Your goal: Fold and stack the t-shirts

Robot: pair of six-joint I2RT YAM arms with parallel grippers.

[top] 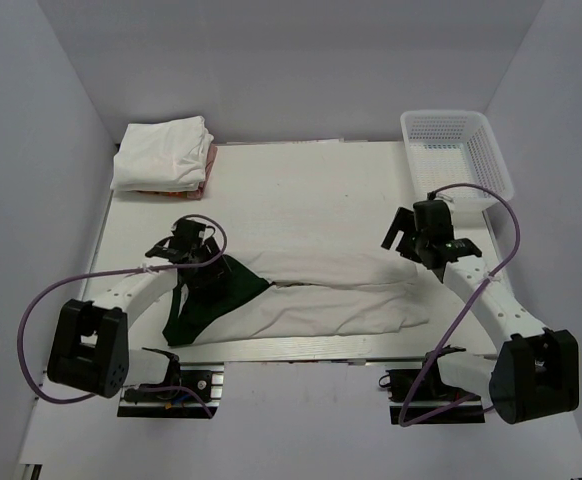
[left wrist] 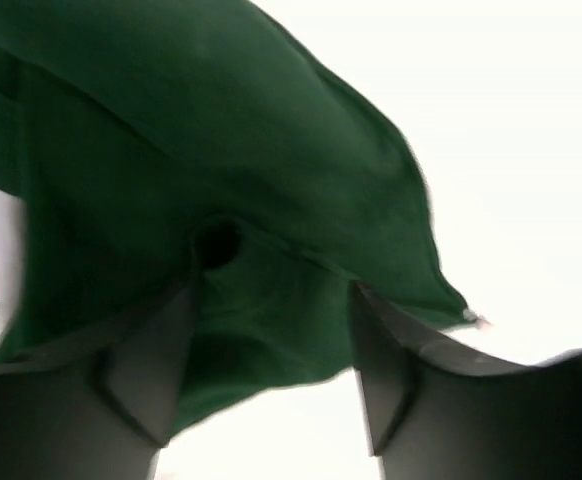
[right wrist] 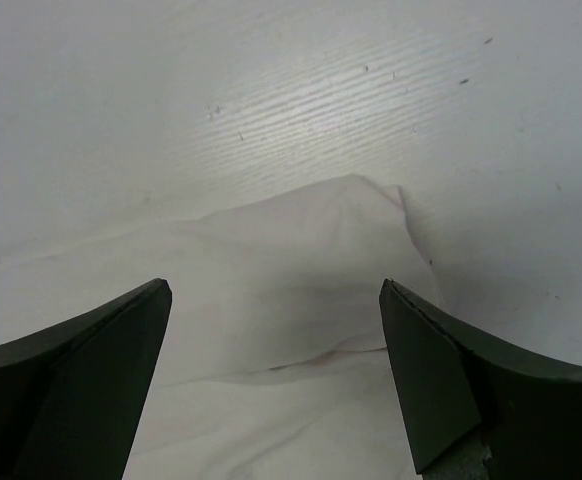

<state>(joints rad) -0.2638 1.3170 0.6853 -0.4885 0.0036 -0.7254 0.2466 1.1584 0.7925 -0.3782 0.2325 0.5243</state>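
Observation:
A cream-white t-shirt lies folded in a long band across the near part of the table, its dark green sleeve at the left end. My left gripper hovers at that sleeve. In the left wrist view the green cloth fills the space ahead of and between the spread fingers, and the jaws stand open. My right gripper is open over the shirt's right end. The right wrist view shows a white cloth corner between its open fingers. A stack of folded shirts, white on top and orange-pink beneath, sits at the back left.
A white plastic lattice basket stands at the back right, just behind the right arm. White walls close in the table on the left, right and back. Purple cables loop beside both arms.

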